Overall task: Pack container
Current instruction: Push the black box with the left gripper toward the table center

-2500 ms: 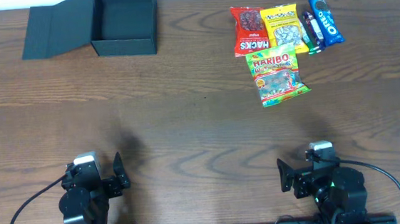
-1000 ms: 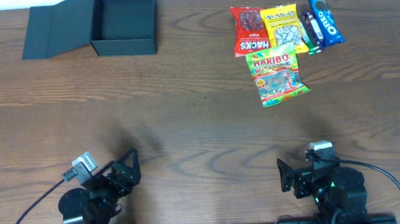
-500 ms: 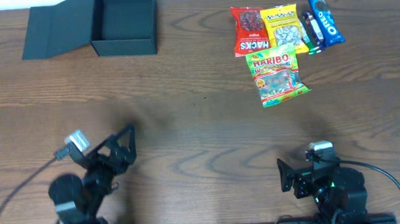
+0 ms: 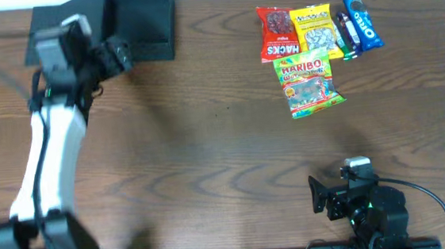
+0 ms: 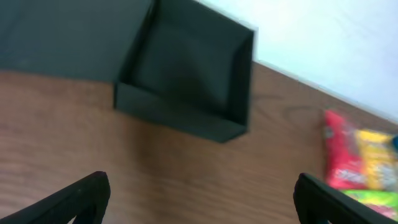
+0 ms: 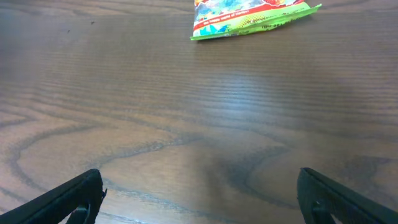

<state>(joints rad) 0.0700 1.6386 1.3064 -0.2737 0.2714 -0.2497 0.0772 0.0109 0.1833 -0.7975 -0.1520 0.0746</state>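
Observation:
The container (image 4: 149,19) is a matte black box at the far left of the table, open, with its flap lid (image 4: 93,10) lying flat to its left. In the left wrist view the container (image 5: 186,81) shows an empty inside. My left gripper (image 4: 117,55) hovers open just in front of it, and the left gripper (image 5: 200,186) has only bare wood between its fingers. My right gripper (image 4: 319,195) rests open at the near right edge. In its wrist view the right gripper (image 6: 199,183) holds nothing, and a Haribo bag (image 6: 249,18) lies ahead.
Snack packets lie at the far right: a red Hacks packet (image 4: 276,33), a yellow packet (image 4: 314,28), a dark bar (image 4: 345,37), a blue Oreo pack (image 4: 362,22) and the Haribo bag (image 4: 308,82) nearer the middle. My left arm (image 4: 49,146) stretches along the left side.
My left arm has swung up from its rest at the near left edge to the far left, in front of the container. The right arm has not moved.

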